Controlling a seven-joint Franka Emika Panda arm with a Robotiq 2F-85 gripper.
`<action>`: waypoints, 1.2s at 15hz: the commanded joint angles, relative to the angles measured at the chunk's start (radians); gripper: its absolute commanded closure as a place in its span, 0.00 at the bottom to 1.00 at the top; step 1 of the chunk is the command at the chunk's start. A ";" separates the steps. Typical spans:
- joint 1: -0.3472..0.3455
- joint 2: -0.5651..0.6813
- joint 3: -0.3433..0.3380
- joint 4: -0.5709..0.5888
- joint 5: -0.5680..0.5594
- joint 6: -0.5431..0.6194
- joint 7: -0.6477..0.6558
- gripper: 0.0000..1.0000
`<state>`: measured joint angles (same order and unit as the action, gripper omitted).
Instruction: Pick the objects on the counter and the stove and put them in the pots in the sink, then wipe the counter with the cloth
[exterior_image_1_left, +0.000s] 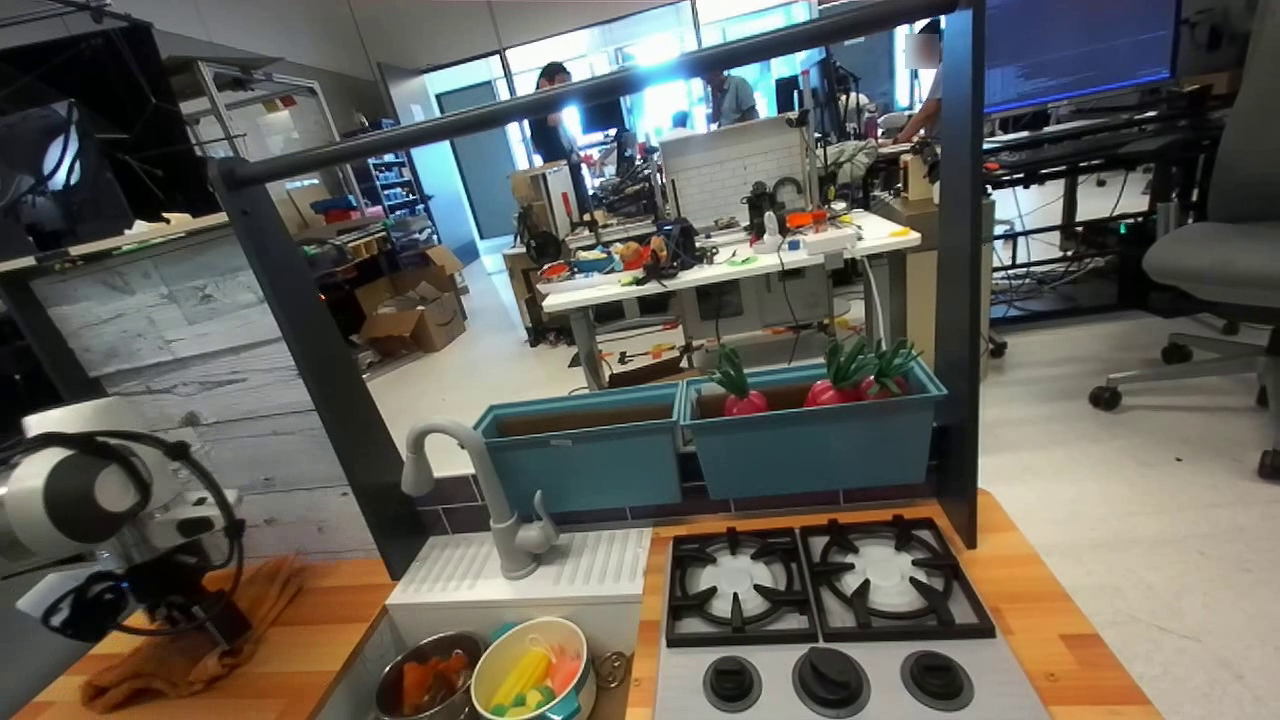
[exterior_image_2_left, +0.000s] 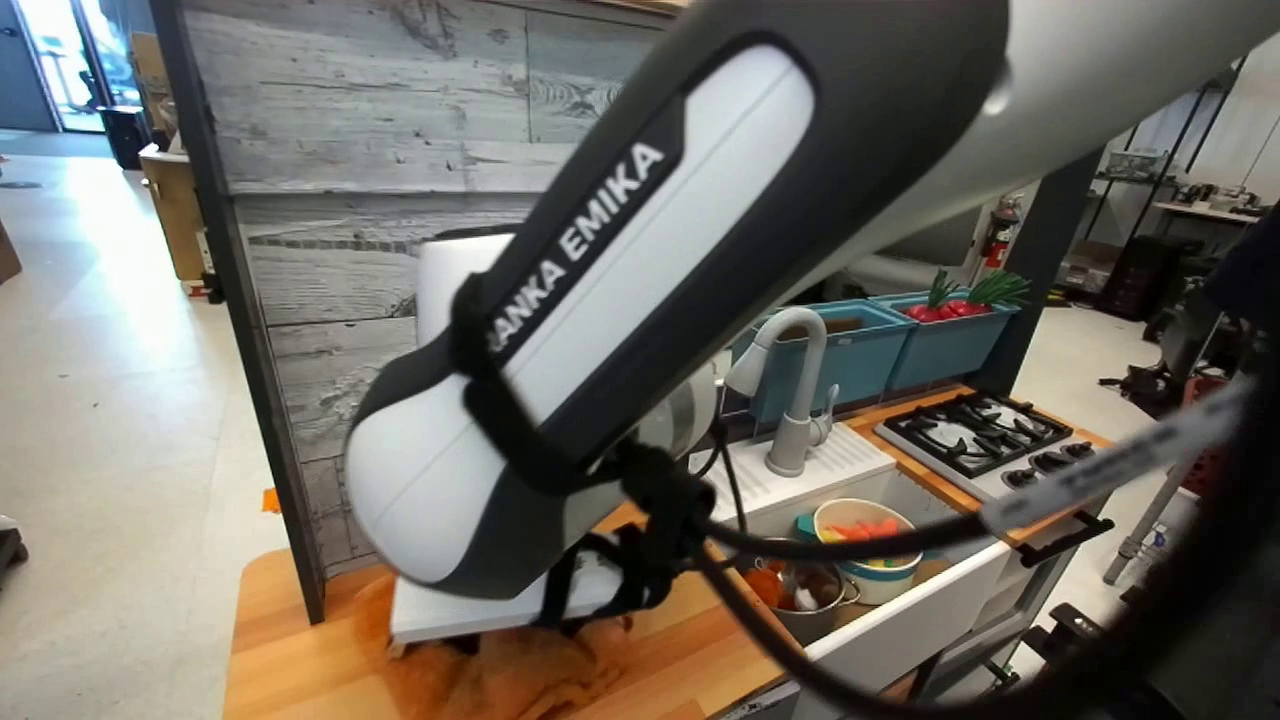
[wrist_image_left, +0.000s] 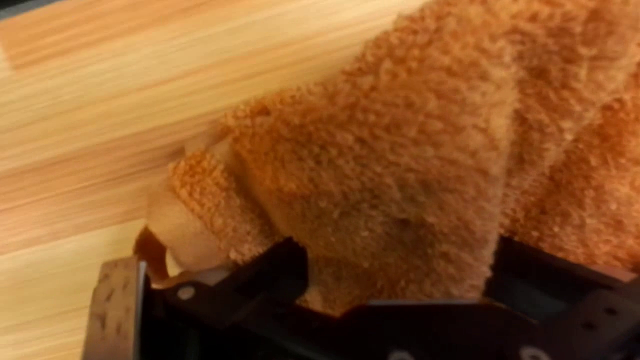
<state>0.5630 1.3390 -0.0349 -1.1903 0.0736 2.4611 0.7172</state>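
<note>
The orange cloth (wrist_image_left: 375, 150) lies in folds on the wooden counter (wrist_image_left: 100, 125). My gripper (wrist_image_left: 397, 255) is down at it, jaws wide apart, with a fold of cloth loosely between the fingers. In an exterior view the same cloth (exterior_image_1_left: 150, 670) spreads beneath the wrist; the arm covers much of it in another exterior view. Inside the sink (exterior_image_1_left: 615, 615) stand a dark grey pot (exterior_image_2_left: 810, 628) holding orange toy pieces (exterior_image_1_left: 430, 680) and a cream pot (exterior_image_2_left: 880, 585) with yellow (exterior_image_1_left: 525, 680), green and pinkish toys. The stove (exterior_image_1_left: 690, 665) is to the right of the sink.
A grey faucet (exterior_image_1_left: 495, 490) rises behind the basin. Teal troughs (exterior_image_1_left: 810, 455), one with red radishes, sit along the back. A grey plank wall (exterior_image_1_left: 210, 360) and a dark post (exterior_image_1_left: 320, 380) stand close behind the cloth's side of the counter.
</note>
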 joint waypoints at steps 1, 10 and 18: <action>-0.067 -0.091 -0.044 -0.212 0.033 0.024 0.050 0.00; -0.061 -0.103 -0.018 -0.202 -0.050 -0.014 0.057 0.00; 0.056 0.049 -0.018 0.123 -0.086 -0.166 0.100 0.00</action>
<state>0.6358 1.3206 -0.0470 -1.1810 0.0136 2.3455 0.8096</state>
